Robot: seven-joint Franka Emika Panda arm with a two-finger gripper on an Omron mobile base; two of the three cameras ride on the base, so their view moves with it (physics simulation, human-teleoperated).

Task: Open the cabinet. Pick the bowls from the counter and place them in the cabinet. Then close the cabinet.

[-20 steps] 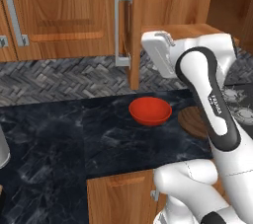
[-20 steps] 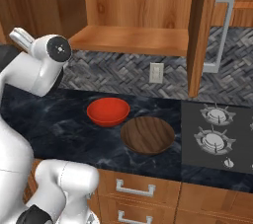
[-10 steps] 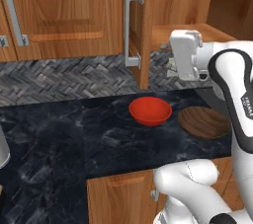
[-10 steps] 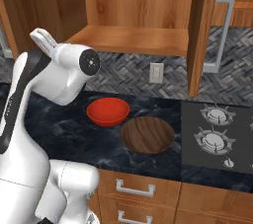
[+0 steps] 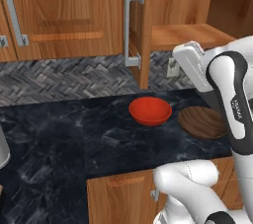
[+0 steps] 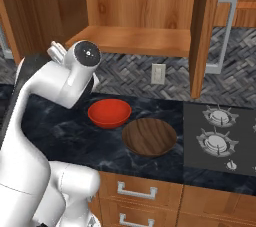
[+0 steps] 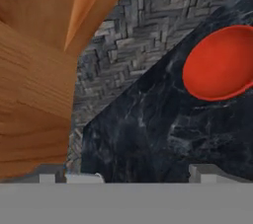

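The cabinet [image 6: 135, 16] stands open, both doors swung out, and its wooden shelf [image 5: 185, 35] shows bare boards in both base views. The left door [image 5: 141, 25] juts forward edge-on in the left base view with its grey bar handle [image 5: 129, 28] facing us; the right door [image 6: 202, 31] hangs open in the right base view, its handle [image 6: 225, 31] on the far side. Down on the black marble counter [image 6: 60, 131] the two bowls sit side by side, just short of touching: the red bowl [image 6: 109, 113] nearer the tile wall [image 5: 59, 77], the brown wooden bowl [image 6: 149, 136] next to it, toward the stove burners [image 6: 215, 131]. The arm's white wrist hangs above the counter, between the open shelf and the bowls. Through the hand view, the red bowl [image 7: 222, 65] sits at the upper right on the marble, wood grain of the door looming at left. The gripper [image 7: 143, 176] is barely peeking in at the bottom there, fingers spread wide apart with nothing between them.
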